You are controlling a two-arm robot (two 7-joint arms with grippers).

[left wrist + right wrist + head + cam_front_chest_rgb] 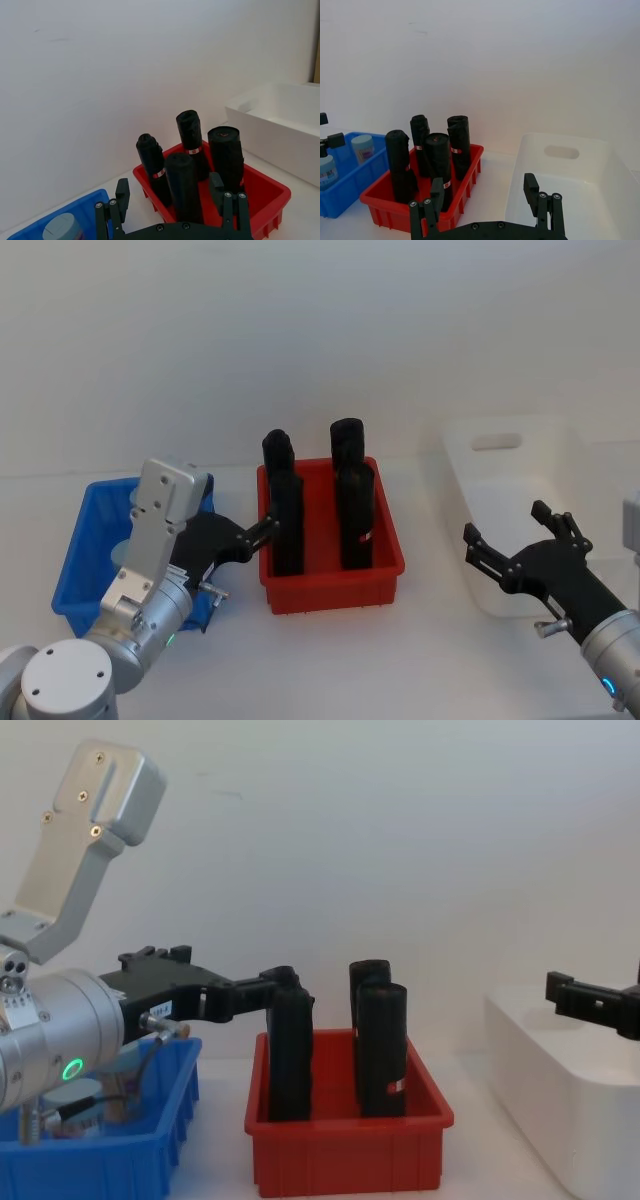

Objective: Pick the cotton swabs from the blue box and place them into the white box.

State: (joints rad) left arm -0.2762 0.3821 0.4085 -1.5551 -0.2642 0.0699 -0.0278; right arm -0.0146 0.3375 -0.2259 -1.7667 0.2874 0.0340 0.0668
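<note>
- Two jars of cotton swabs (362,147) stand in the blue box (350,197) at the bench's (330,670) left end. None in the white box (560,142) at the right end, as far as its inside shows.
- Step, I'd say: pre-pick. No jar grasped yet, so task is at its start.
- left gripper (172,200): jaws wide apart, empty. It hangs over the blue box's right edge, aimed twd the red bin (330,590) mid-bench w/ its four black rolls (355,510). One tip is near a roll; contact can't be told.
- Next move prob. needs: pitch down & draw back over a jar, jaws either side of it, clear of the box wall & rolls.
- right gripper (505,525): wide, empty, hovers by the white box's near-left corner, idle.
</note>
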